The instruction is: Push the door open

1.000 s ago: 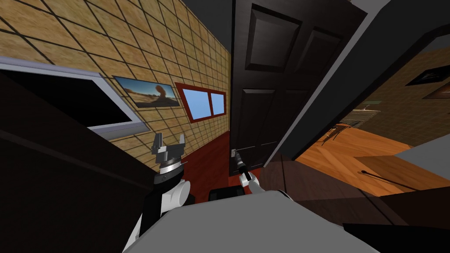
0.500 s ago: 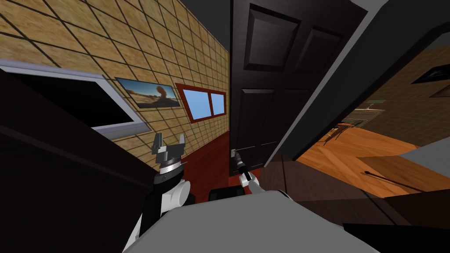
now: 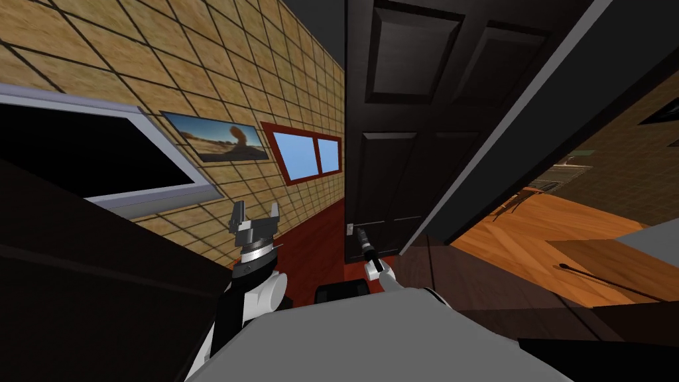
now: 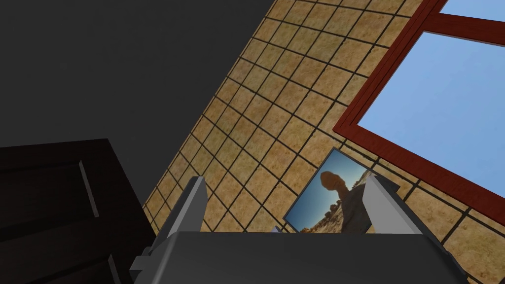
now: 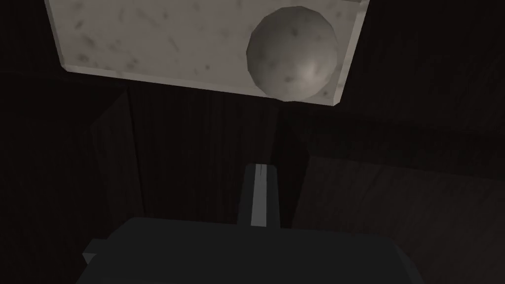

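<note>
Pointing at the door (image 3: 391, 166) near its knob (image 5: 292, 52), right fingers (image 5: 259, 197) closed; left fingers (image 4: 190, 209) apart, empty.

Door (image 3: 391, 166): near-black wood, faint grain, matt. Knob (image 5: 292, 53) and backplate (image 5: 148, 44): mottled pale grey, dull metal look, slight sheen on the knob. Wall (image 3: 199, 60): tan tiles, rough, speckled. Floor (image 3: 318, 242): dark red wood, smooth.

Dark panelled door (image 3: 391, 152), swung partly open.
Pale mottled plate (image 5: 148, 44) with round grey knob (image 5: 292, 53), mounted near door's free edge.
</note>
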Tool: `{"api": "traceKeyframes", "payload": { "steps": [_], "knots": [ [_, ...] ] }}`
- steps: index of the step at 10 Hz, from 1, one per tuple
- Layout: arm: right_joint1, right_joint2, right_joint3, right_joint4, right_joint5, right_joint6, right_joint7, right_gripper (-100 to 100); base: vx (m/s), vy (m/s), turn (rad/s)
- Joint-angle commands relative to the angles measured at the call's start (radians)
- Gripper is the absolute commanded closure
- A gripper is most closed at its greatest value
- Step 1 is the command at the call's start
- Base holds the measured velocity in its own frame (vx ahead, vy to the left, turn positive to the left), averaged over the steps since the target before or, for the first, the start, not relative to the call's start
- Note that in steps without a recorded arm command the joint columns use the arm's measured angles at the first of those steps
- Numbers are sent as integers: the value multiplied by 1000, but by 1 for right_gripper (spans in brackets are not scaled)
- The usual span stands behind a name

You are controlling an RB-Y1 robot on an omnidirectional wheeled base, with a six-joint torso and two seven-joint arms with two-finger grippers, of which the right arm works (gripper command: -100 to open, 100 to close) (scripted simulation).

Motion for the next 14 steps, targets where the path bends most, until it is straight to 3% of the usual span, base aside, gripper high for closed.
{"api": "traceKeyframes", "payload": {
  "steps": [1,4,8,12,14],
  "knots": [
    [18,-2,7,-32,-12,10,10,-100,-127,-46,38],
    [9,-14,21,-22,-87,4,54,-100,-135,-37,101],
    [2,-10,33,-13,-156,-1,93,-100,-109,-28,78],
    [-8,14,47,-2,-235,-7,139,-100,-109,-7,92],
    [-13,40,56,4,-282,-11,167,-100,-144,48,108]
  ]
}}
